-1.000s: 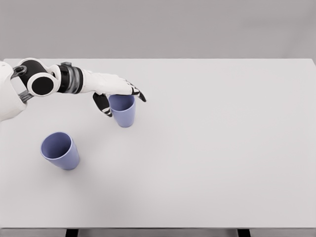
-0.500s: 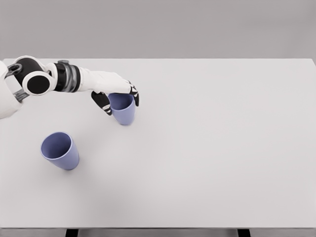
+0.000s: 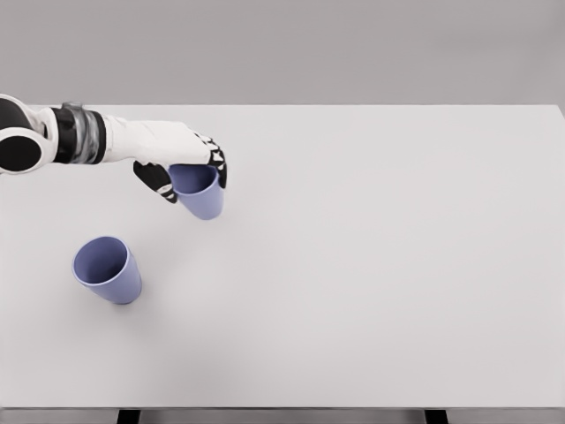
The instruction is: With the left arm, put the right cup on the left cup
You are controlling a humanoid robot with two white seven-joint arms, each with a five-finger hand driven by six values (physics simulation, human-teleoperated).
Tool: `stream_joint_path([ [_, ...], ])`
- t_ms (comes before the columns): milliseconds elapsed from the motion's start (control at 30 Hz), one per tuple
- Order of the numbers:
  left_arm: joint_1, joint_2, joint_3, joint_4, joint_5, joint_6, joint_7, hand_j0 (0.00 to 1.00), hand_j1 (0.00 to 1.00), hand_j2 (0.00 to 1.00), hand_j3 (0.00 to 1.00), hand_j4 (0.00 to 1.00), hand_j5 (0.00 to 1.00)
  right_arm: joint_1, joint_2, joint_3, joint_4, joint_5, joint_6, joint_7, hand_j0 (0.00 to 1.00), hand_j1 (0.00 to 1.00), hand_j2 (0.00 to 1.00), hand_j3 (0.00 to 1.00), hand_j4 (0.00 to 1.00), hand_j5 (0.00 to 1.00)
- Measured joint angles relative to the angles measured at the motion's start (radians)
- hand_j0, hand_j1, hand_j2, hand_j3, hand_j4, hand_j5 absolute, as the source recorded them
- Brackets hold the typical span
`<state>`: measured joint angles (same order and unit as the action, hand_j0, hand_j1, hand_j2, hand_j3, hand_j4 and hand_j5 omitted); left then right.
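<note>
Two blue-violet cups are in the head view. The left cup (image 3: 108, 268) stands upright on the white table (image 3: 371, 265), toward the front left. The right cup (image 3: 199, 192) is held at its rim by my left hand (image 3: 187, 173), thumb on the near side and fingers on the far side. It hangs slightly tilted, a little above the table, up and to the right of the left cup. My left arm reaches in from the left edge. The right arm is out of view.
The table's front edge runs along the bottom of the picture, with dark legs just showing below it. A plain grey wall lies behind the far edge.
My left hand closed its fingers on the right cup's rim, then lifted it and carried it to the left. The left cup has stayed put.
</note>
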<state>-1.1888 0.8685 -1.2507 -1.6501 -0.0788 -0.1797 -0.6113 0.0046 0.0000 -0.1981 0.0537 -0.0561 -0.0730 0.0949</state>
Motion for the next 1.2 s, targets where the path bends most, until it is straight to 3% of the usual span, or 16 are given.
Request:
stream_joint_path([
  [500,-0.002,0.12,0.048,-0.089,0.018,-0.034,0.0,0.61,0.61,0.61,0.61,0.61,0.61,0.0,0.0,0.0,0.0,0.0,0.0,0.0,1.0,1.0,1.0,1.0,1.0,1.0],
  [1200,-0.003,0.233,0.131,-0.1,0.013,-0.409,0.0,0.59,0.59,0.59,0.59,0.59,0.59,0.0,0.0,0.0,0.0,0.0,0.0,0.0,1.0,1.0,1.0,1.0,1.0,1.0],
])
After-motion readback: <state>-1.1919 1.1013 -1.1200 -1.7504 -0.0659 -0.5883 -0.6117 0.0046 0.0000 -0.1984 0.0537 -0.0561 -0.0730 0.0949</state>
